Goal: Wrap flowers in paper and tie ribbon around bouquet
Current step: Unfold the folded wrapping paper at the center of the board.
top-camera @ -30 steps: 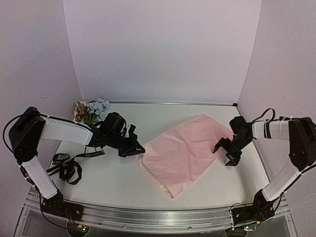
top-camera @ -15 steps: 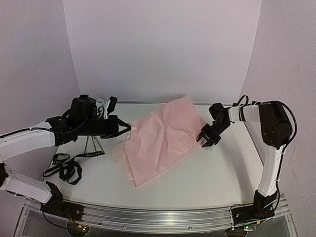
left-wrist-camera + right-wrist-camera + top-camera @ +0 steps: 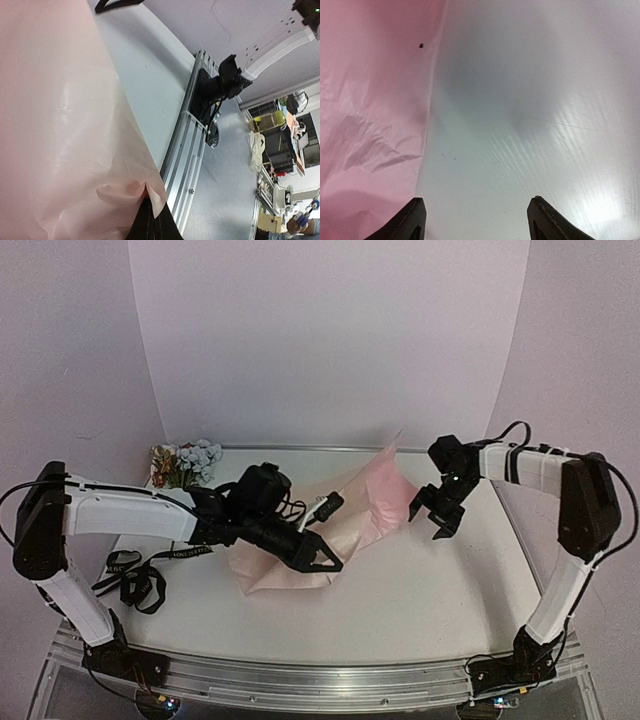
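Two of three task items look untouched. Top view: flowers (image 3: pixel 186 462) lie unwrapped at upper left of the table (image 3: pixel 430 590), apart from the paper (image 3: pixel 385 500). Ribbon (image 3: pixel 140 575) lies loose at lower left, untied. Paper sits rumpled and partly lifted mid-frame, no cone formed. Left gripper (image 3: pixel 325 562) is pinched closed on the paper's near edge. Right gripper (image 3: pixel 433 519) is spread wide and holds nothing, just beside the paper's right edge. Judgement: early stage, sheet being arranged; placing flowers, rolling and tying all remain. Ribbon carries light lettering, too small to read. Left wrist view: left gripper (image 3: pixel 152 225) at bottom centre, tips together on a puckered corner of the pink paper (image 3: pixel 55 125); no legible writing. Right wrist view: right gripper (image 3: pixel 477 217) with tips well apart over bare table, paper (image 3: pixel 370 100) at frame left, not between them; no labels.
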Action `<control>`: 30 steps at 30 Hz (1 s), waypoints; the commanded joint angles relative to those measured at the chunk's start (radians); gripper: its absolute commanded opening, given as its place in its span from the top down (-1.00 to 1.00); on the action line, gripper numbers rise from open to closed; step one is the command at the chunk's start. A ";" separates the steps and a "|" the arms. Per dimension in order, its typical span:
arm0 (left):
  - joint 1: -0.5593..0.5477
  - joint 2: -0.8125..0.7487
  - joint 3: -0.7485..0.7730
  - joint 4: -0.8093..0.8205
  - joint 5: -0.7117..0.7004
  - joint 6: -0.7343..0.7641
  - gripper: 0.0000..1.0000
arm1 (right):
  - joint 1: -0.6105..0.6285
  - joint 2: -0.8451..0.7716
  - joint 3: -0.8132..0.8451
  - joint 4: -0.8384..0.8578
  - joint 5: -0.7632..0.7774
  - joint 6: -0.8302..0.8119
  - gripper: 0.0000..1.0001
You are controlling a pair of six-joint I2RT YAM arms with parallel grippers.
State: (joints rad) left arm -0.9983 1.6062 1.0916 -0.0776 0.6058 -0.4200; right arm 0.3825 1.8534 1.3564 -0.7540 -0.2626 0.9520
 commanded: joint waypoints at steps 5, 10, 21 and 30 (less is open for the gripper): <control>-0.105 0.095 0.038 0.038 0.130 0.036 1.00 | -0.004 -0.408 -0.176 -0.195 0.113 -0.086 -0.66; -0.132 0.125 0.046 0.026 0.154 0.036 1.00 | 0.037 -0.535 -0.200 -0.224 0.108 -0.115 -0.78; -0.185 0.204 0.147 -0.074 0.222 0.081 1.00 | 0.092 -0.787 -0.264 -0.374 0.240 -0.147 -0.82; -0.234 0.257 0.217 -0.188 0.231 0.128 0.99 | 0.121 -0.807 -0.184 -0.481 0.261 -0.223 -0.83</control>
State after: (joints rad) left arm -1.2251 1.8385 1.2499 -0.2004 0.8128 -0.3349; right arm 0.4894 1.0399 1.1101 -1.1677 -0.0434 0.7818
